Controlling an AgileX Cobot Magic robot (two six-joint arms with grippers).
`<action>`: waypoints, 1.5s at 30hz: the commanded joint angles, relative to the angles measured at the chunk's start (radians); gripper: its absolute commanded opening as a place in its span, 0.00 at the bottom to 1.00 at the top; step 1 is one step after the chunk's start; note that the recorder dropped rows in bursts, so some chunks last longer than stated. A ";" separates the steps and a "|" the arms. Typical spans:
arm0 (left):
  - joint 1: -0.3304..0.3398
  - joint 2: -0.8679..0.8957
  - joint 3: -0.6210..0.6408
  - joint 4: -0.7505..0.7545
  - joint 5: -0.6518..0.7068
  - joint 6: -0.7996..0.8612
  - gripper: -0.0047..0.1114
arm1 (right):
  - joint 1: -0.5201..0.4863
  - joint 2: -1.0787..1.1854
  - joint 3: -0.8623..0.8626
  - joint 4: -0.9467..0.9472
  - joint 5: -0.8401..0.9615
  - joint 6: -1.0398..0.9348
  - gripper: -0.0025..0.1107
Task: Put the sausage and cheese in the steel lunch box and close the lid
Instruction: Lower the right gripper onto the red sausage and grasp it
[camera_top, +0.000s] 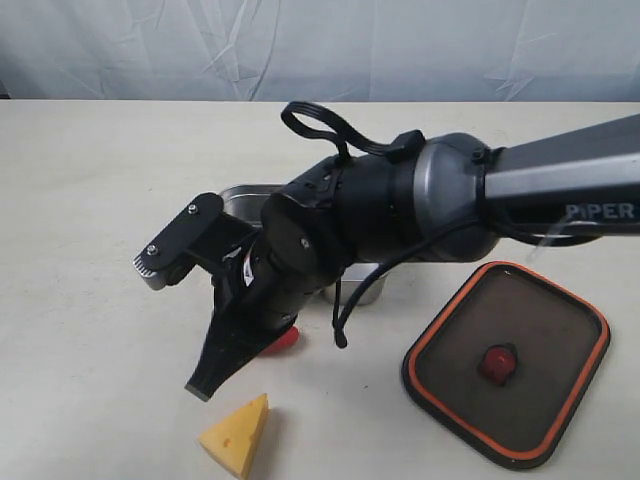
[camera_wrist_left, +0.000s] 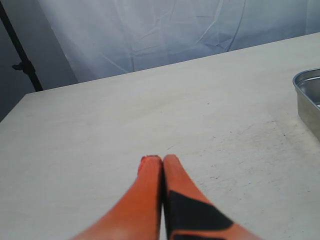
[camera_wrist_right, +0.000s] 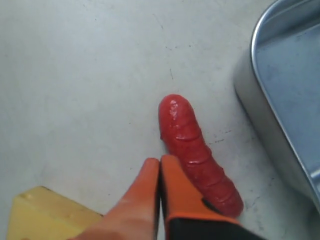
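Observation:
The red ridged sausage (camera_wrist_right: 197, 150) lies on the table right beside my right gripper (camera_wrist_right: 160, 161), which is shut with nothing between its fingers. In the exterior view only the sausage's end (camera_top: 288, 340) shows under the arm, and the right gripper (camera_top: 202, 386) points down at the table. The yellow cheese (camera_top: 240, 437) (camera_wrist_right: 45, 215) lies just in front of it. The steel lunch box (camera_top: 240, 202) (camera_wrist_right: 285, 100) is mostly hidden behind the right arm. Its dark lid (camera_top: 508, 362) with orange rim lies flat at the right. My left gripper (camera_wrist_left: 159, 159) is shut and empty above bare table.
A corner of the lunch box (camera_wrist_left: 307, 95) shows at the edge of the left wrist view. A white cloth backdrop hangs behind the table. The right arm's black cable loops over the box.

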 joint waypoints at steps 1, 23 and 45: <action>-0.007 -0.004 0.003 0.000 -0.010 -0.002 0.04 | 0.001 0.013 0.002 -0.017 -0.012 0.031 0.41; -0.007 -0.004 0.003 0.000 -0.010 -0.002 0.04 | 0.001 0.129 0.002 -0.148 -0.021 0.093 0.44; -0.007 -0.004 0.003 0.000 -0.010 -0.002 0.04 | 0.001 0.129 0.002 -0.217 0.027 0.175 0.54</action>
